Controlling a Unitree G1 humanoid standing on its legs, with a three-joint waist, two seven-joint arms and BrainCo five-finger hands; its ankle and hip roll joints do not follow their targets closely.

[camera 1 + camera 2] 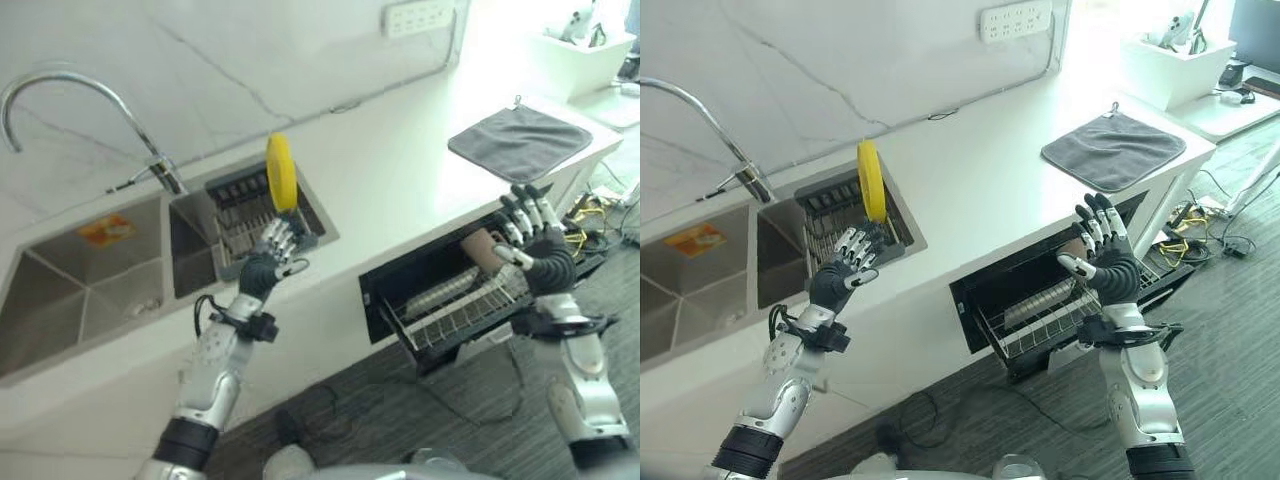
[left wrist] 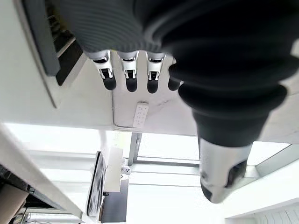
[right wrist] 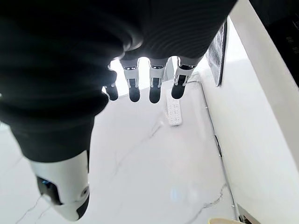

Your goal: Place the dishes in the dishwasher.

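A yellow plate [image 1: 281, 172] is seen standing on edge in the dish rack [image 1: 250, 215] that sits in the right-hand basin of the sink [image 1: 95, 285], at the rack's far right corner. The left hand [image 1: 268, 262] is held just in front of the rack's near edge, fingers relaxed and spread, with nothing grasped; no contact with the plate can be made out. In the left wrist view the same fingers [image 2: 128, 74] are shown straight and free of any object.

The dishwasher [image 1: 985, 290] is set under the white countertop [image 1: 400, 180], below its front edge, and its wire rack [image 1: 455, 310] is pulled out. A brown cup [image 1: 484, 247] lies in the rack toward its right end, and a pale ribbed strip can be made out lying further left in it. The right hand [image 1: 1105, 250] is held above the right end of the pulled-out rack, fingers extended and apart, holding nothing.

A grey cloth [image 1: 520, 140] is laid flat near the right end of the countertop. A curved faucet [image 1: 70, 95] rises behind the sink, and a white power strip [image 1: 1015, 20] is fixed to the marble wall.
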